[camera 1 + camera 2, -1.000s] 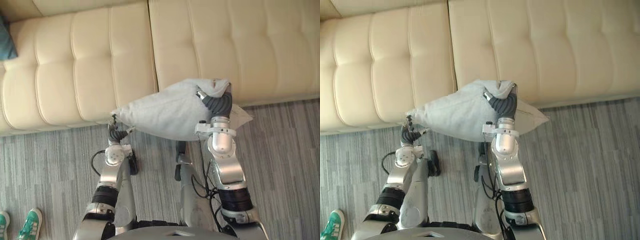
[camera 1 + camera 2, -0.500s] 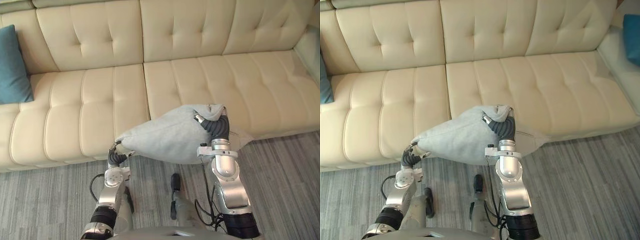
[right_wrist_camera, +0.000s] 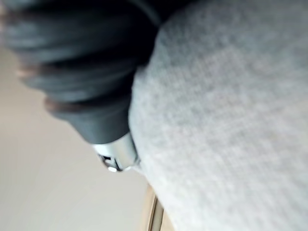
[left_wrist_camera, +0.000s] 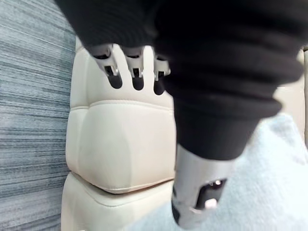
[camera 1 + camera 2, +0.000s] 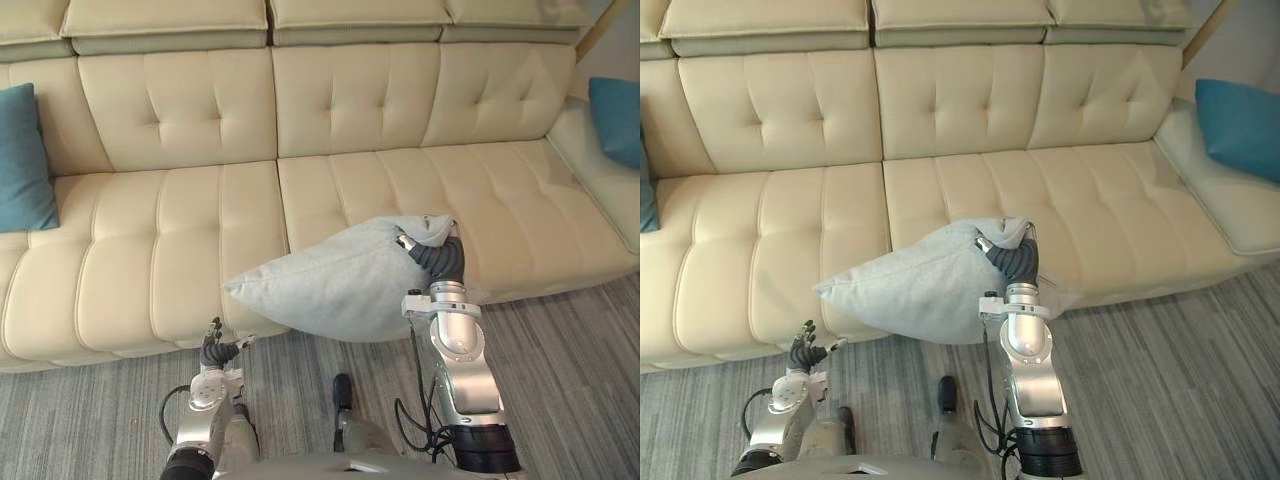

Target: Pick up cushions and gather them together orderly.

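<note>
A cream leather sofa (image 5: 180,250), tufted and stitched into plump panels, is spanning the scene above a grey, finely striped carpet (image 5: 570,360). A grey cushion (image 5: 330,285), pale, soft-woven and tapering to a point at the robot's left, is hanging in the air over the sofa's front edge, near the seam between two seats. A teal cushion (image 5: 22,160) is leaning at the sofa's left end. A second teal cushion (image 5: 615,118) is lying at the right end. The right hand (image 5: 438,258) is clutching the grey cushion's bunched right corner, with fabric folding over its fingers. The left hand (image 5: 213,352) is hovering below the cushion's point, apart from it, with its fingers spread straight.
</note>
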{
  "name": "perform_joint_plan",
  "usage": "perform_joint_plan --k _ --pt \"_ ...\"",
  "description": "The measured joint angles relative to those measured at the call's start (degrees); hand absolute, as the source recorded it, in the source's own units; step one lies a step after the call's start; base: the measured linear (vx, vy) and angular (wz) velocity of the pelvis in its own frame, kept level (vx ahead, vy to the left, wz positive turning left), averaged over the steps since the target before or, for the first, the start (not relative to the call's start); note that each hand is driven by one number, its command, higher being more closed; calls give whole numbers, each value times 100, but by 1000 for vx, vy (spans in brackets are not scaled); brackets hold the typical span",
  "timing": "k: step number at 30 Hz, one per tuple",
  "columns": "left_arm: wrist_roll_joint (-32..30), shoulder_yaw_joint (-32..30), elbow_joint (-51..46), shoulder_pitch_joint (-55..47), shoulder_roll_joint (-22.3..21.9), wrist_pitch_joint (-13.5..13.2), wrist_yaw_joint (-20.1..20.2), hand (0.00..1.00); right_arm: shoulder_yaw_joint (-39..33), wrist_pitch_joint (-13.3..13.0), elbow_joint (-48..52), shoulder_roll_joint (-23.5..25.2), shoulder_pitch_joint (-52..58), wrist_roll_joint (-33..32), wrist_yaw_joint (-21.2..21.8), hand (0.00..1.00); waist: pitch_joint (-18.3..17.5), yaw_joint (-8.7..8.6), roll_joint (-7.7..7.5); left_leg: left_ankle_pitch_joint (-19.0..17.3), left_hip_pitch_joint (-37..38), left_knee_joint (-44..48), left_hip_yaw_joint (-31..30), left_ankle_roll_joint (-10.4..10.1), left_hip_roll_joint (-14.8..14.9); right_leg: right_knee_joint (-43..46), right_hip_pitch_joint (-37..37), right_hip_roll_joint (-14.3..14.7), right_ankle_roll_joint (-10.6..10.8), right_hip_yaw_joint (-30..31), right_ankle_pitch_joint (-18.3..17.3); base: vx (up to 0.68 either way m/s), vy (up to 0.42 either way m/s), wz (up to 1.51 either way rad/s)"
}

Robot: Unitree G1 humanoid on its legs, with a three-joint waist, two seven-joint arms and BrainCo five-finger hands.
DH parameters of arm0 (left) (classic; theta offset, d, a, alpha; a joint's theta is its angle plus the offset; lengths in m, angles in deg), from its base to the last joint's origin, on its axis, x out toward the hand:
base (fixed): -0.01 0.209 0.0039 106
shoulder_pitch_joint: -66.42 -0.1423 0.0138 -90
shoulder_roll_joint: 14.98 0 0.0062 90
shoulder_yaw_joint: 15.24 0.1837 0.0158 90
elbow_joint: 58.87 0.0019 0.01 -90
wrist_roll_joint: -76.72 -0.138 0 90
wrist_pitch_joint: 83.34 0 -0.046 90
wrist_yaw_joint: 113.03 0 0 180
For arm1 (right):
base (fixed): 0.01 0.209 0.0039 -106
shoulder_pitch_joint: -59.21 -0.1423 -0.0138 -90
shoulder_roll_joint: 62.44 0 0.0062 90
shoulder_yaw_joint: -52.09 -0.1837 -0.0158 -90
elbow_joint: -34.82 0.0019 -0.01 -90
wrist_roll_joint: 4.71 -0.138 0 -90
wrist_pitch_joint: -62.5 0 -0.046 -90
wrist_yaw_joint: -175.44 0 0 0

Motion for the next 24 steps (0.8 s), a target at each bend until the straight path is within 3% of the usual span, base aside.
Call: perform_joint_plan --k 8,16,17,24 --pt "-1 183 -135 73 32 -8 -29 0 -9 -2 0 0 0 -1 25 100 -2 -59 0 -9 0 2 0 -10 -10 -3 -11 -2 -4 19 3 -5 0 0" --pt "2 429 -1040 250 -21 -166 -24 0 37 -4 0 7 -19 0 46 100 -228 -43 -5 -37 -11 39 55 16 -14 -10 -83 11 47 117 66 -6 -2 -7" --pt "2 467 -1154 282 -37 -184 -35 100 65 -23 0 10 -25 0 46 100 -272 -54 -1 -43 -2 40 58 25 -16 -9 -78 12 47 130 67 -20 -3 -5" --pt "133 601 -1495 353 -32 -203 -59 100 134 -150 8 135 -28 1 79 100 -327 -41 2 -91 94 46 80 20 -17 15 9 10 -28 153 -1 -53 -1 -2"
